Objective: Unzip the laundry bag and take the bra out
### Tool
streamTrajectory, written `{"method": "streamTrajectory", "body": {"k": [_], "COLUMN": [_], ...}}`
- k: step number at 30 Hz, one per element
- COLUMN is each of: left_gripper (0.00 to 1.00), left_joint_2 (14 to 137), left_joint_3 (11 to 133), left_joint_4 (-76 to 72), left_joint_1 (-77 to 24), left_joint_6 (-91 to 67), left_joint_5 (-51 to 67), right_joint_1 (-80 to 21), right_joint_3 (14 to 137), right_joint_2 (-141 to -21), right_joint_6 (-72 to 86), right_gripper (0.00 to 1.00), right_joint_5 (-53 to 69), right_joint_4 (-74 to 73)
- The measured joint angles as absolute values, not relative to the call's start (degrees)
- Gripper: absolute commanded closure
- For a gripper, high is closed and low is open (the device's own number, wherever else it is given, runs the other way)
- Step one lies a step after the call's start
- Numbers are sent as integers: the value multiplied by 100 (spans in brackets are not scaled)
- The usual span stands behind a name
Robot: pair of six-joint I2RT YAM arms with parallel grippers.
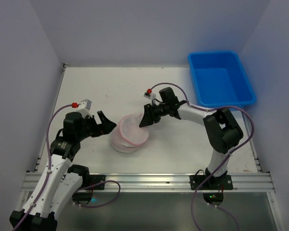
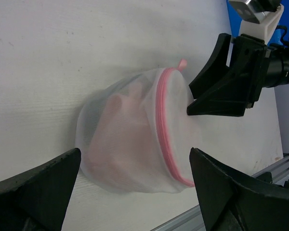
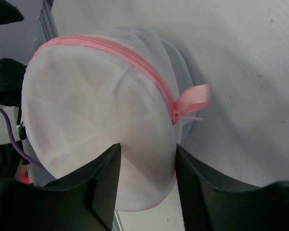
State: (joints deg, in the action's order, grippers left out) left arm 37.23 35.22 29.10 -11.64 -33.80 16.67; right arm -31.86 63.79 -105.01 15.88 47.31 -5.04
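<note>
The laundry bag [image 1: 130,134], a round dome of white mesh with a pink zipper rim, lies on the table between the two arms. Inside it the pale pink bra [image 2: 118,139] shows through the mesh. The zipper's pink ribbon pull [image 3: 190,101] sticks out at the far side of the rim, and the zipper looks closed. My right gripper [image 3: 148,146] reaches in from the right with a bulge of the bag's [image 3: 86,106] mesh pressed between its two fingers. My left gripper [image 2: 135,154] stands wide open just left of the bag [image 2: 135,120], holding nothing.
A blue plastic bin [image 1: 220,79] stands at the back right corner of the table [image 1: 101,91]. Aluminium rails [image 1: 149,182] run along the near edge by the arm bases. White walls close the table in on three sides.
</note>
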Motion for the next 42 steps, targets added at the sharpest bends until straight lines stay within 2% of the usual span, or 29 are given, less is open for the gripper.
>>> {"method": "streamTrajectory", "body": {"k": [1, 2, 3, 8, 14, 18, 24, 28, 37, 40, 42], "left_gripper": [2, 2, 2, 2, 3, 6, 9, 10, 21, 30, 46], "left_joint_2": [3730, 3743, 3760, 3848, 4016, 4115, 4119, 4141, 4084, 4364, 4617], "left_joint_3": [3522, 3522, 3522, 3524, 3524, 3524, 3295, 2954, 1964, 1883, 1881], "left_joint_4": [2912, 2912, 2912, 2910, 2856, 2738, 2176, 1804, 1188, 921, 690], "left_joint_1": [-1164, -1164, -1164, -1164, -1164, -1190, -1730, -2130, -2797, -2980, -3063], "left_joint_6": [-3380, -3380, -3380, -3389, -3472, -3728, -4375, -4919, -6123, -6324, -6410], "left_joint_5": [1664, 1664, 1664, 1636, 1619, 1634, 1614, 1529, 1076, 1000, 976], "right_joint_1": [-3186, -3186, -3186, -3186, -3321, -3997, -5127, -5612, -5695, -5695, -5695], "right_joint_3": [6388, 6394, 6403, 6200, 4788, 3964, 3293, 3258, 3336, 3400, 3426], "right_joint_2": [-10501, -10501, -10499, -10125, -8187, -7083, -6753, -6842, -6993, -7015, -7015], "right_joint_6": [1621, 1643, 1675, 1918, 2961, 3835, 5398, 6101, 6794, 6812, 6801], "right_gripper": [86, 95, 100, 100, 100, 100, 100, 100, 100, 100, 99], "right_joint_5": [4807, 4862, 4888, 4348, 2735, 1258, -475, -1170, -1627, -1658, -1640], "right_joint_4": [-423, -349, -316, -165, 366, 676, 775, 760, 823, 834, 847]}}
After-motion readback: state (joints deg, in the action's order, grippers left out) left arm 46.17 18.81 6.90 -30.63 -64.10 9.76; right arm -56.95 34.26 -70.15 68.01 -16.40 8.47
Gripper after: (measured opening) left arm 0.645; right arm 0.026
